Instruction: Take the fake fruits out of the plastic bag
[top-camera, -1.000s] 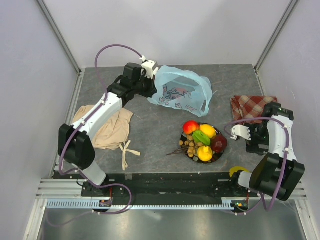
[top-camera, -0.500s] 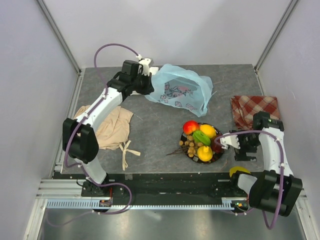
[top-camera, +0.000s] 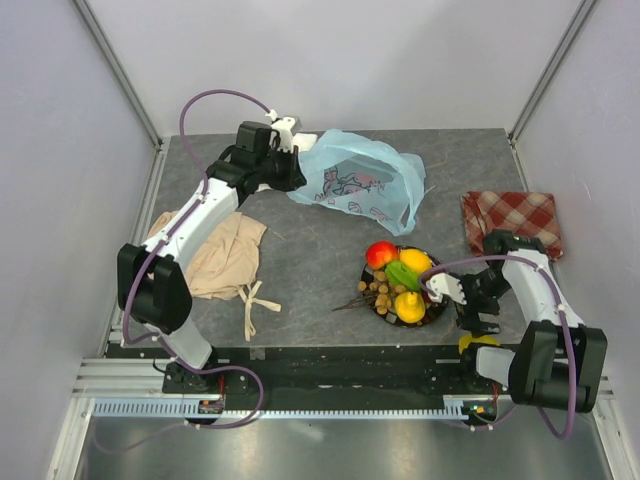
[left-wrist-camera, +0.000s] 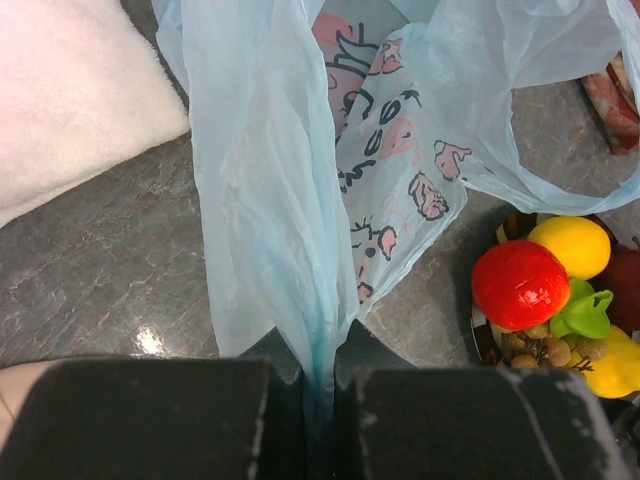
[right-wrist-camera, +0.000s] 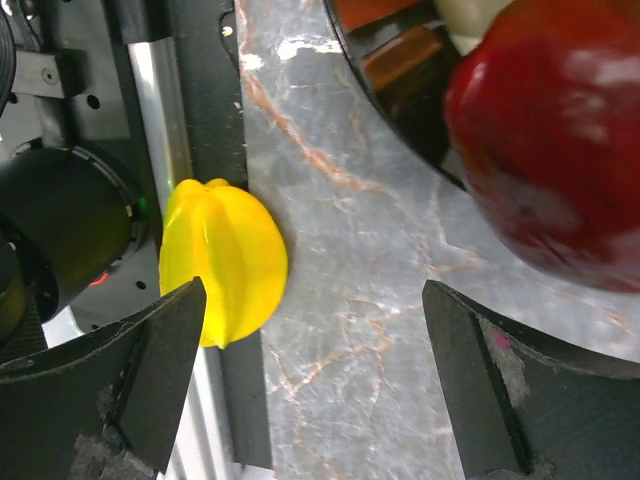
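Observation:
The light-blue plastic bag (top-camera: 360, 185) lies at the back of the table. My left gripper (top-camera: 289, 172) is shut on its left edge; in the left wrist view the bag (left-wrist-camera: 290, 200) is pinched between my jaws (left-wrist-camera: 320, 385). The fake fruits (top-camera: 405, 280), a red apple (left-wrist-camera: 520, 283), a lemon (left-wrist-camera: 570, 245), a green piece and a berry cluster, sit piled on a dark plate (top-camera: 372, 296). My right gripper (top-camera: 472, 312) is open and empty beside the plate. A yellow ridged fruit (right-wrist-camera: 225, 260) lies at the table's front edge near my left finger, and a dark-red fruit (right-wrist-camera: 550, 130) lies ahead.
A beige cloth (top-camera: 215, 255) lies at the left and a red plaid cloth (top-camera: 510, 215) at the right. A white cloth (left-wrist-camera: 70, 90) lies to the left of the bag. The black rail and the arm base (right-wrist-camera: 60, 220) run along the front edge beside the yellow fruit.
My right gripper has swung from the plaid cloth's side in toward the plate and the front edge. My left gripper has pulled the bag's edge slightly left and back.

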